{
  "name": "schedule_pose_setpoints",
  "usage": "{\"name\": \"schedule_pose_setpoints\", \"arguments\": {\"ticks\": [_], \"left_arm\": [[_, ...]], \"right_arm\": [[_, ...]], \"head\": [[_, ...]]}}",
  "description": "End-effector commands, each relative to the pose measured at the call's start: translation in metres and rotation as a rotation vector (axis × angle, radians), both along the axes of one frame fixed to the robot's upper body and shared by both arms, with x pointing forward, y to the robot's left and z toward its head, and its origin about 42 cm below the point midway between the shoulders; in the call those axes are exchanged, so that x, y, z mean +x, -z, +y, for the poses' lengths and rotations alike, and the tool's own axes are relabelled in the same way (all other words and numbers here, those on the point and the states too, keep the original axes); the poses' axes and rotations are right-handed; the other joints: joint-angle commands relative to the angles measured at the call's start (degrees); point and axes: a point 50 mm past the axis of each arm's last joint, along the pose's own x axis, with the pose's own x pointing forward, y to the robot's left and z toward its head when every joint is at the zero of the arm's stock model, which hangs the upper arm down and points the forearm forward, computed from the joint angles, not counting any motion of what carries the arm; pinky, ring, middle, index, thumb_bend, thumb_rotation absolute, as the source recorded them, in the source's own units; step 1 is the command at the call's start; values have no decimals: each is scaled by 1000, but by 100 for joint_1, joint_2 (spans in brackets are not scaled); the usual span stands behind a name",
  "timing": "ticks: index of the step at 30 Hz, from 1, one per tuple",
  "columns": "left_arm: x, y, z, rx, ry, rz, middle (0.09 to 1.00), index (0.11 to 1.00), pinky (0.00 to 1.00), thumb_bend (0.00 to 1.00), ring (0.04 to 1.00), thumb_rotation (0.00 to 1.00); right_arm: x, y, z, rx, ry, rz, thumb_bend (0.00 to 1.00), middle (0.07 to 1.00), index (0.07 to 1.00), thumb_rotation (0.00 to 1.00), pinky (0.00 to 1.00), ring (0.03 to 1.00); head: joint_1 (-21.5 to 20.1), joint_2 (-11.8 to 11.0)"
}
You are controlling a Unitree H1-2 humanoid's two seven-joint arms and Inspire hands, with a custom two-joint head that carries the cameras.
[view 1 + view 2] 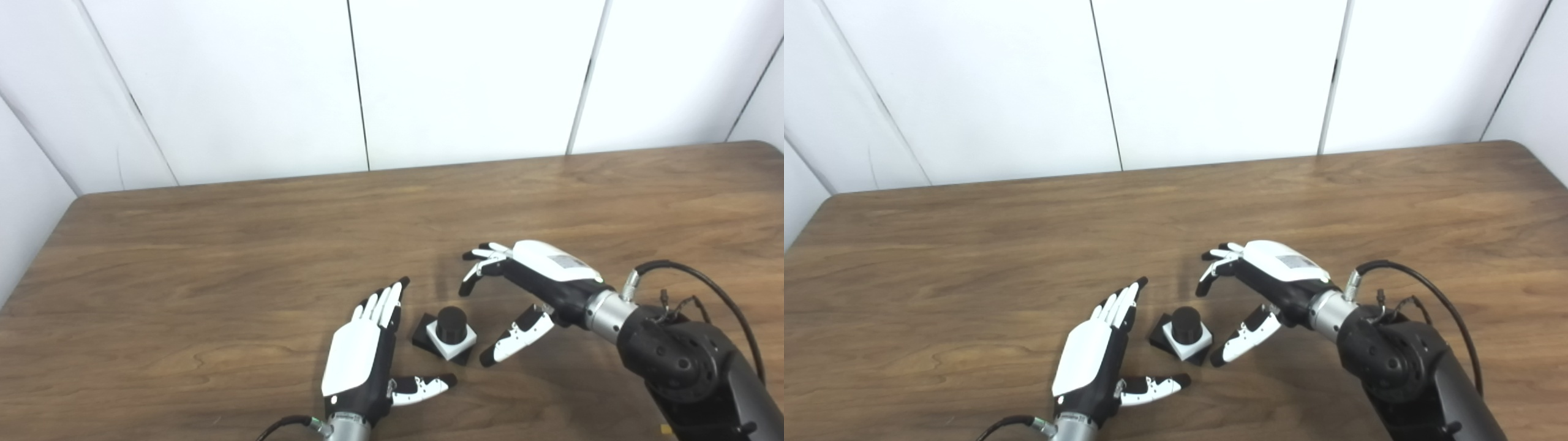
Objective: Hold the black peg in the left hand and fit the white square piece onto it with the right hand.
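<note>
Near the table's front edge, around its middle, the white square piece already sits around the black peg, whose dark base rests on the wood. The left robot hand lies released just beside it, and the right robot hand arches close by, fingers spread, grasping nothing. Judging from this, both should draw away wide and slowly, without nudging the seated piece.

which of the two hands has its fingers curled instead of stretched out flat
The right hand: its fingers arch downward beside the black peg. The left hand is flat and straight. Both hold nothing.
</note>
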Motion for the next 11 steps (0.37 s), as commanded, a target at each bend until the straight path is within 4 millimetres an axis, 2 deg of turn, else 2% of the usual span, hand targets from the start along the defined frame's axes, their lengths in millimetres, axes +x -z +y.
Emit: {"name": "schedule_pose_setpoints", "arguments": {"ticks": [1, 6, 9, 11], "left_arm": [[-13, 3, 4, -14, -33, 8, 981, 992, 995, 846, 988, 292], [-12, 6, 15, 28, -72, -4, 972, 984, 977, 854, 978, 349], [-11, 6, 23, 40, -93, -9, 955, 962, 934, 863, 957, 410], [-10, 5, 31, 10, -108, 11, 966, 969, 945, 857, 971, 420]], "right_arm": [[2, -21, -6, 17, 17, -94, 978, 924, 701, 346, 881, 980], [3, -20, -14, 44, 43, -102, 976, 918, 712, 358, 871, 969], [4, -19, -19, 58, 58, -100, 988, 920, 732, 370, 863, 972], [3, -17, -23, 68, 72, -100, 993, 919, 742, 376, 857, 971]], "head": [[-6, 2], [-23, -11], [-31, -16], [-44, -22]]}}
